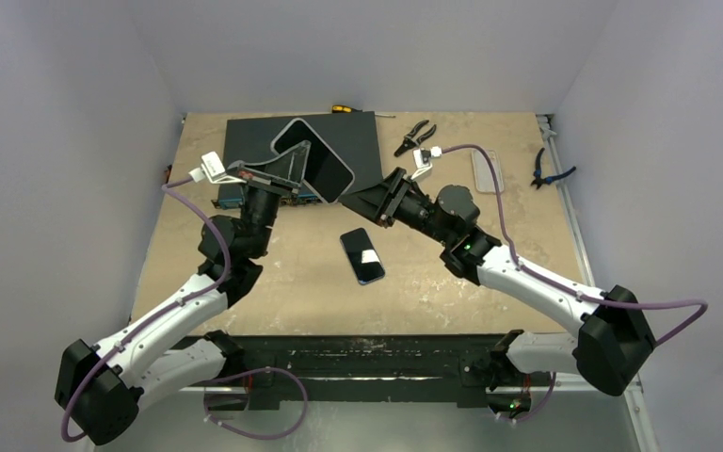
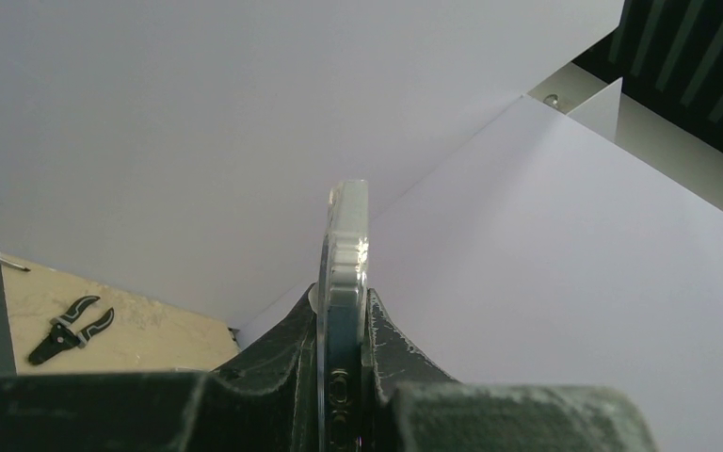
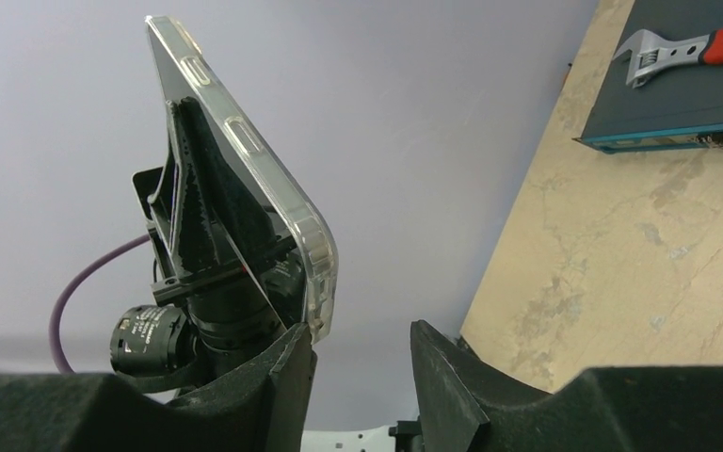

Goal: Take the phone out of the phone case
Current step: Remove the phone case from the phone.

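My left gripper (image 1: 287, 174) is shut on a phone in a clear case (image 1: 315, 158), held raised and tilted above the table's back half. In the left wrist view the case (image 2: 346, 245) stands edge-on between the fingers of that gripper (image 2: 344, 299). Its rim (image 3: 245, 141) looks see-through in the right wrist view, with a dark phone filling it. A dark phone (image 1: 362, 255) lies flat on the table, screen up, below both grippers. My right gripper (image 1: 377, 201) is open just right of the case's lower end. Its left finger (image 3: 287, 363) touches the case's bottom corner, and nothing sits between the jaws (image 3: 362, 330).
A dark, box-like device covers the back of the table, with a red-handled wrench (image 3: 687, 52) on it. Black pliers (image 1: 416, 138) (image 2: 71, 330) lie beside it. Blue-handled pliers (image 1: 551, 169) sit at the right edge and a screwdriver (image 1: 344, 108) by the back wall.
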Motion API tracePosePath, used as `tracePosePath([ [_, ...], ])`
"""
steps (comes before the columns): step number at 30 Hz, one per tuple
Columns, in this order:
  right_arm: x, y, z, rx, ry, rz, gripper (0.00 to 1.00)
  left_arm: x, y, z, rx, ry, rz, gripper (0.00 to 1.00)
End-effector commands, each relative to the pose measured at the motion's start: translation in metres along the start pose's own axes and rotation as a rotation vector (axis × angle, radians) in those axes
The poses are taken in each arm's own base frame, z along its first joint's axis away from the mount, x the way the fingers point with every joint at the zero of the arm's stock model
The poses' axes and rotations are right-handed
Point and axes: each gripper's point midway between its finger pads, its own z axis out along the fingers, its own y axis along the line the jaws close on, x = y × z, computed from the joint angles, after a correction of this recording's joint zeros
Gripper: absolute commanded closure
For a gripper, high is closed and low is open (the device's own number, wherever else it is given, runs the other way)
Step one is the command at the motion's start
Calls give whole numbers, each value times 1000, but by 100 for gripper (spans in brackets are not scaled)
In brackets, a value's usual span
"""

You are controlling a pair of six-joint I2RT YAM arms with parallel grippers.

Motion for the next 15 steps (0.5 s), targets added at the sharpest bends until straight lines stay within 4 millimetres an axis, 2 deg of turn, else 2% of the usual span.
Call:
tracePosePath([
  [1, -43, -79, 2, 266, -181, 6, 55, -29, -127, -22, 415, 38, -281, 100],
  [9, -54, -94, 0, 294, -203, 24, 56, -32, -137, -25, 447, 40, -286, 100],
  [15, -60, -89, 1, 279, -216, 20, 56, -28, -138, -25, 449, 50, -289, 100],
])
